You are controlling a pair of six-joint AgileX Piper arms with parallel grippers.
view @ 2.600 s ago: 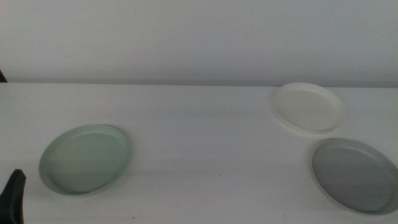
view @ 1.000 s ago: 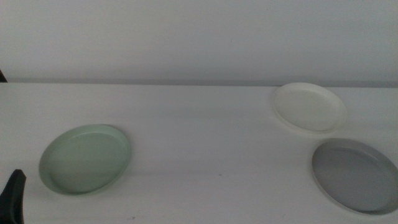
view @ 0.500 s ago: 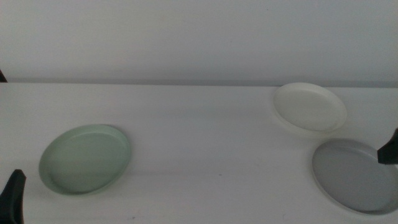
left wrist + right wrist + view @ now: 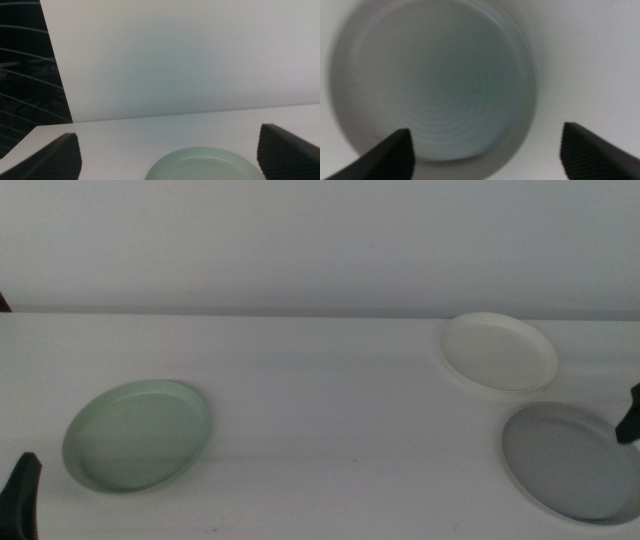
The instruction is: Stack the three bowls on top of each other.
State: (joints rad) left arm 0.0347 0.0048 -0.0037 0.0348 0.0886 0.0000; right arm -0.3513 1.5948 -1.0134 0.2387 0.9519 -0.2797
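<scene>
White table (image 4: 320, 380) against a plain white wall. Left gripper (image 4: 22, 495) is idling at the near-left edge, same spot as before, jaws spread wide, just short of the mint green bowl (image 4: 137, 435). Cream-white bowl (image 4: 498, 352) is sitting far right; grey bowl (image 4: 572, 461) is sitting just in front of it. No bowls have moved, none stacked. Right gripper (image 4: 629, 420) has come in from the right edge and lowered versus earlier, hanging over the grey bowl, jaws spread wide.
</scene>
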